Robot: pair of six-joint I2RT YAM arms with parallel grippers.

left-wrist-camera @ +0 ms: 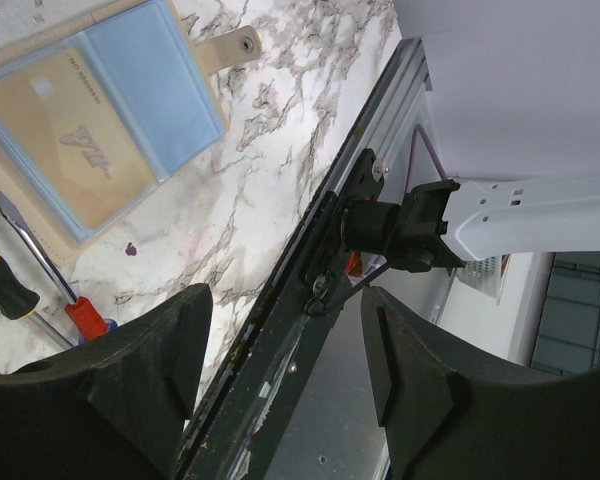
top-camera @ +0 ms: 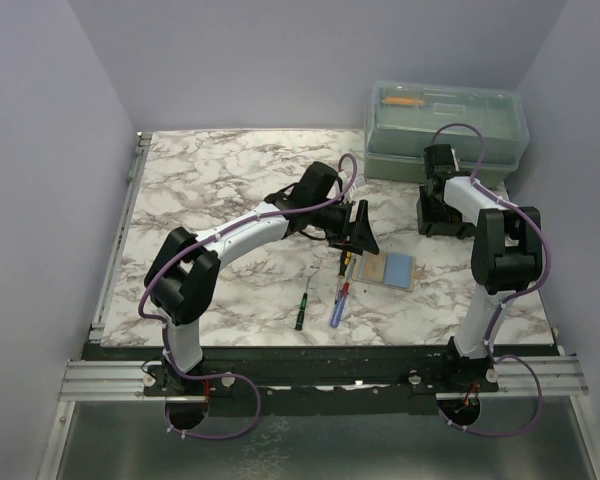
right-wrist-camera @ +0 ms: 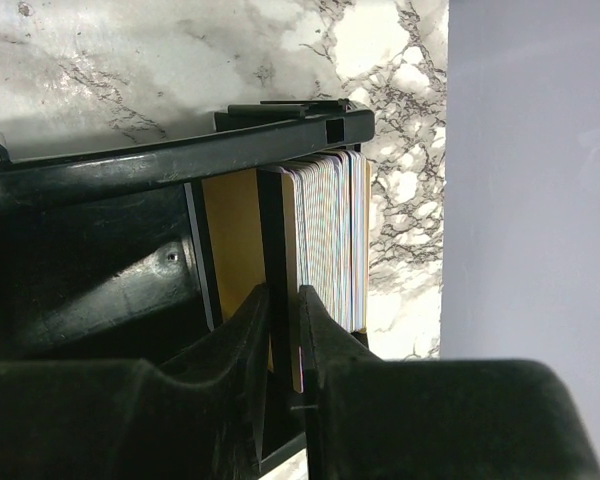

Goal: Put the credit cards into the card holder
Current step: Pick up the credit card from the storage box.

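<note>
Currently our R gripper [right-wrist-camera: 285, 300] sits over the black rack [right-wrist-camera: 130, 170] at far right. Its jaws are nearly together round one upright edge of the credit cards [right-wrist-camera: 330, 240]; can't tell if clamped. L gripper [left-wrist-camera: 285, 320] is apart and empty. The card holder [top-camera: 390, 268] lies open and flat, nearer & left of the rack, w/ L arm closer.

Marbled white-and-grey tabletop [top-camera: 220, 170] before me, translucent green toolbox [top-camera: 447, 125] at its far right corner, black card rack [right-wrist-camera: 180, 155] just in front of that, tan card holder [top-camera: 390, 269] lying open right of centre, green-handled screwdriver [top-camera: 302, 305] and blue-handled screwdriver [top-camera: 338, 305] to its left, toward my near edge.
</note>
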